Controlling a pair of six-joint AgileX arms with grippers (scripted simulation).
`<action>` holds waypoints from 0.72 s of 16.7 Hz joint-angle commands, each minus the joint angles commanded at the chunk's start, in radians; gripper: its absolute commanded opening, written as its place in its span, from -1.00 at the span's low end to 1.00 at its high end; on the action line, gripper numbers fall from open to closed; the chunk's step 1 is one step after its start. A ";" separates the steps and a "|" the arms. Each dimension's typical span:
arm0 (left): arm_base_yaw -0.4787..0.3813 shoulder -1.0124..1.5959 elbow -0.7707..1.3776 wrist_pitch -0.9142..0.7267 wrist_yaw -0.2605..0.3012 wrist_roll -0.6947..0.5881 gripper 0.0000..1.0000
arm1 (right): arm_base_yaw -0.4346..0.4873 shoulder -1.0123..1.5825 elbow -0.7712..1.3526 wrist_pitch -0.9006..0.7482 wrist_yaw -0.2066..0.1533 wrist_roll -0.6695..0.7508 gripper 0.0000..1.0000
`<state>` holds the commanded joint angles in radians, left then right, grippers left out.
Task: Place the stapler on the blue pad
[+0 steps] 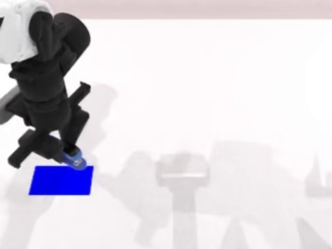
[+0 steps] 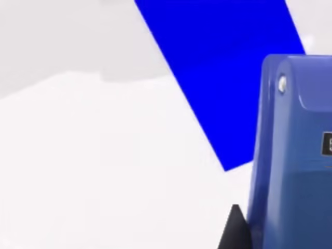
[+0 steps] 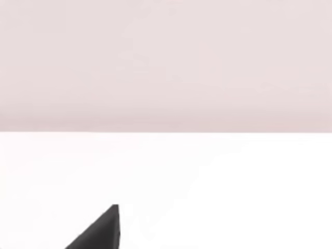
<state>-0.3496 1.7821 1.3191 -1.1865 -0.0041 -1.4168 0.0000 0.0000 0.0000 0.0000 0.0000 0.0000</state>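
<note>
One arm is at work: the left gripper (image 1: 71,154), at the top view's left side, carries the stapler (image 1: 73,157), whose blue body pokes out from under the black fingers just beyond the far right corner of the blue pad (image 1: 61,180). The gripper appears closed on the stapler, though the fingers themselves are largely hidden behind the arm in the top view; in the left wrist view the stapler (image 2: 293,155) fills the right side of the frame close to the camera, with the blue pad (image 2: 223,72) lying past it on the bench.

From the gripper, the pad lies toward the near edge of the bench and slightly to the left, so a short move that way should bring the stapler over it. The stapler's long axis looks tilted against the pad's long side, which runs left to right, and may call for a small turn.

The bench (image 1: 207,104) is plain white under soft shadows. The right arm is out of the top view; how its gripper (image 3: 98,231) stands cannot be told.
</note>
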 joint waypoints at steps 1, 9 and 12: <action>0.016 -0.008 -0.005 0.004 0.000 -0.088 -1.00 | 0.000 0.000 0.000 0.000 0.000 0.000 1.00; 0.087 -0.059 -0.028 0.037 0.004 -0.416 -1.00 | 0.000 0.000 0.000 0.000 0.000 0.000 1.00; 0.087 -0.059 -0.028 0.037 0.004 -0.416 -1.00 | 0.000 0.000 0.000 0.000 0.000 0.000 1.00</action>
<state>-0.2628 1.7230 1.2907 -1.1500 -0.0005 -1.8331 0.0000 0.0000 0.0000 0.0000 0.0000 0.0000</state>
